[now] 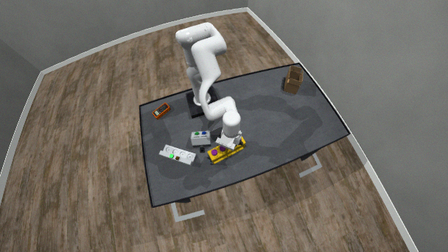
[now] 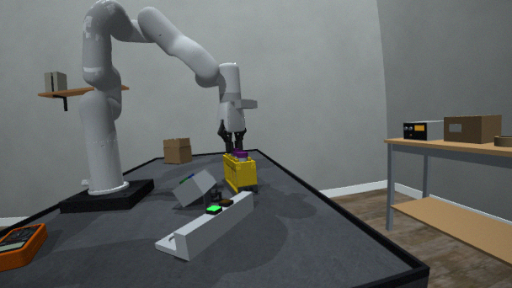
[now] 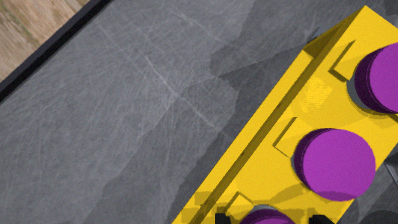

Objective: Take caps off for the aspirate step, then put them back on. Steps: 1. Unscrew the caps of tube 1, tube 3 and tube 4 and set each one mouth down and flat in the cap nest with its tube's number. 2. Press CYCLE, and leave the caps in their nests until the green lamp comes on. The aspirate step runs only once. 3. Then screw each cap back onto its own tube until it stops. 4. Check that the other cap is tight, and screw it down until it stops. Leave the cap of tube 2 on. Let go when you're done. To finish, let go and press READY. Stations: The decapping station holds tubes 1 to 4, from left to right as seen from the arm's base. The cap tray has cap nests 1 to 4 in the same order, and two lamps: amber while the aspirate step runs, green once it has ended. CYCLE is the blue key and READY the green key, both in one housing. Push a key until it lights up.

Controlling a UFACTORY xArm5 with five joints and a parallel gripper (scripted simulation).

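No writing could be read; a pale mark on top of the yellow decapping station was too blurred to make out.

The arm rose from its base, arched over and came straight down over the station, with the gripper pointing at the row of tubes.

In the wrist view the fingers stood half spread on either side of a purple cap, with gaps showing, so they gripped nothing. The cap sat on its tube, though which tube could not be told.

Only the exterior and top views showed the cap tray on the bench, its green lamp lit, and the key housing.
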